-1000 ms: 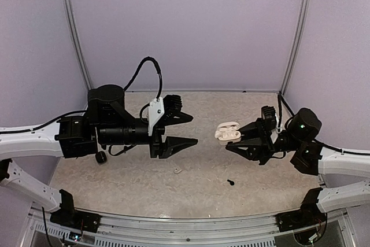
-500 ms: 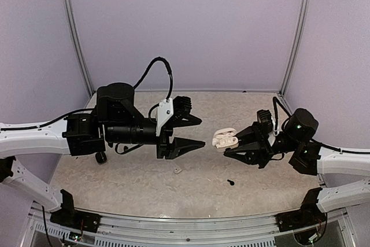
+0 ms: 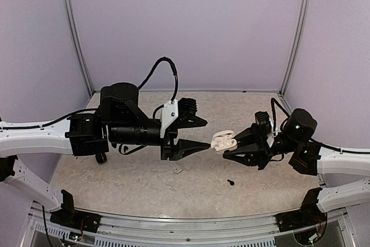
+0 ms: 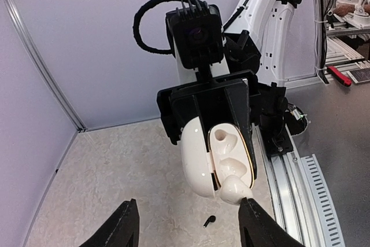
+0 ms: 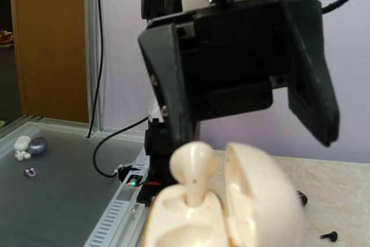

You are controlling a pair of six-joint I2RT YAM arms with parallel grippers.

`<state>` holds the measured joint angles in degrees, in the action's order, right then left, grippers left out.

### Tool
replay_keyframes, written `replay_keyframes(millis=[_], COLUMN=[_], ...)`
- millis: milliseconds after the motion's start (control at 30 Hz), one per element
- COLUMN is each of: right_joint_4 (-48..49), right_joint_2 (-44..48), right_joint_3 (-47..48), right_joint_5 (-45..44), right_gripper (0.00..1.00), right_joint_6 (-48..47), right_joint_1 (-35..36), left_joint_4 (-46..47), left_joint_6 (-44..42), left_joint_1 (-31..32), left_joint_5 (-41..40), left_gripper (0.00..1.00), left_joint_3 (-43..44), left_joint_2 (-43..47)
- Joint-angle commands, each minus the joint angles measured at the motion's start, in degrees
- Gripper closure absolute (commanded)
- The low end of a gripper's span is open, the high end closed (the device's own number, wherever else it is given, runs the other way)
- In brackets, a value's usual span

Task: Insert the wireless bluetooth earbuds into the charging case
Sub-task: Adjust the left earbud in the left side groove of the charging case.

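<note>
My right gripper (image 3: 230, 145) is shut on the open white charging case (image 3: 222, 140) and holds it above the table. In the left wrist view the case (image 4: 199, 154) faces me with its lid to the left. A white earbud (image 4: 234, 188) sticks partly out of its lower cavity, and the upper cavity is bare. The same earbud (image 5: 193, 166) stands stem-down in the case in the right wrist view. My left gripper (image 3: 208, 133) is open, and its right fingertip (image 4: 250, 205) is at the earbud. A second white earbud (image 3: 177, 170) and a black earbud (image 3: 230, 182) lie on the table.
A small black round object (image 3: 101, 157) lies half hidden under my left arm. The black earbud (image 4: 209, 220) lies below the case in the left wrist view. The metal rail (image 3: 191, 224) runs along the near edge, and lilac walls close the back and both sides.
My right gripper has carried the case only slightly towards the left gripper. My left arm has moved right, so its open fingertips now meet the case.
</note>
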<state>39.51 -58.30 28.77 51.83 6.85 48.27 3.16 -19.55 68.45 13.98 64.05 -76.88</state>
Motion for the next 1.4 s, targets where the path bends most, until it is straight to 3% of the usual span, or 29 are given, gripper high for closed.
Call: replay_keyframes(millis=[0, 1067, 1367], right_joint_4=[-0.70, -3.30, -3.62], right_joint_2=[-0.23, -0.71, -0.28], right_joint_3=[1.98, 3.13, 3.06], right_joint_5=[-0.13, -0.89, -1.81], right_gripper=[1.00, 1.00, 1.00], right_joint_6=[-0.63, -3.10, -3.39], right_joint_1=[0.85, 2.80, 2.92], left_joint_4=[1.11, 1.73, 0.22], left_joint_6=[-0.83, 0.69, 2.73], left_joint_1=[0.45, 1.21, 1.10], left_joint_5=[1.04, -2.98, -3.24], left_gripper=[0.41, 0.44, 0.35], left_joint_3=[1.82, 3.88, 4.42], left_joint_2=[-0.61, -4.72, -6.00])
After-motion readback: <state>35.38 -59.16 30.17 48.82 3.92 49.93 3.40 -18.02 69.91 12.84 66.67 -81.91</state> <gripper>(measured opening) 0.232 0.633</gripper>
